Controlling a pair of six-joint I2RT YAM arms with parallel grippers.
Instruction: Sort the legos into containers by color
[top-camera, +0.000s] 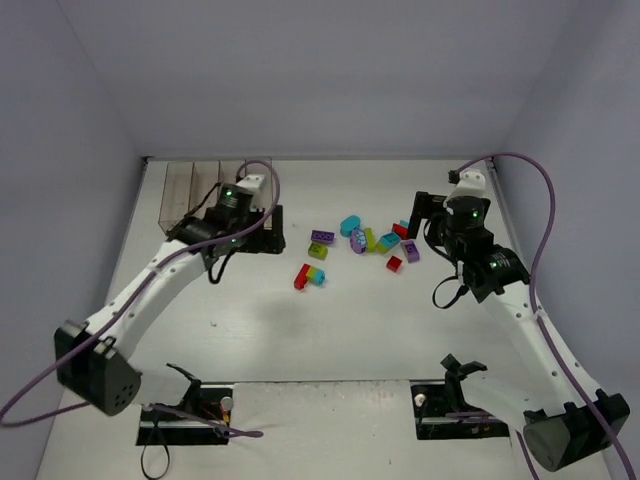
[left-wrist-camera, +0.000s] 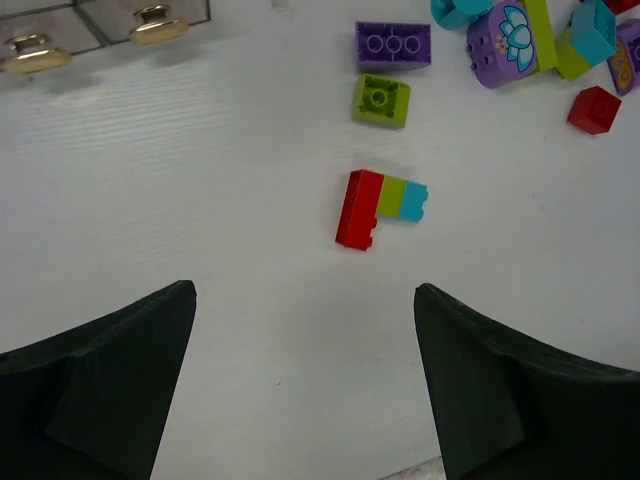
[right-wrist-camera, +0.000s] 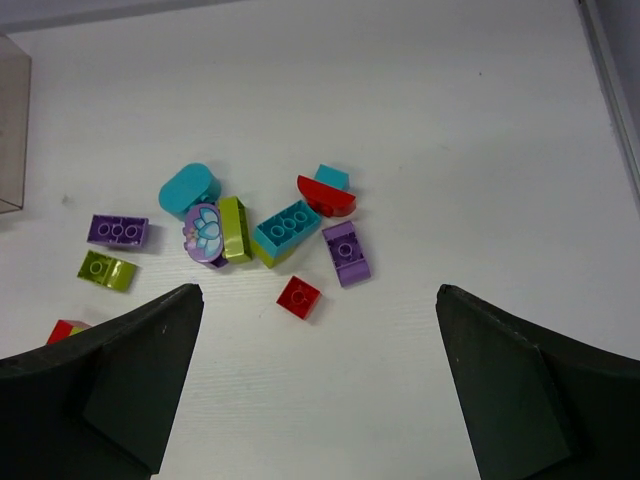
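- Your left gripper (left-wrist-camera: 303, 290) is spread wide and empty; a red-lime-teal brick (left-wrist-camera: 380, 203) lies ahead of it.
- Your right gripper (right-wrist-camera: 318, 290) is fully spread and empty, facing the scattered legos (right-wrist-camera: 250, 235).
- The containers (top-camera: 195, 185) stand at the table's (top-camera: 330, 330) far-left corner.

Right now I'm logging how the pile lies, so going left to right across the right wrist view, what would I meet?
clear container → purple three-stud brick → rounded teal brick → lime green slab → teal studded brick → light purple brick. Pieces that overlap these are left out.
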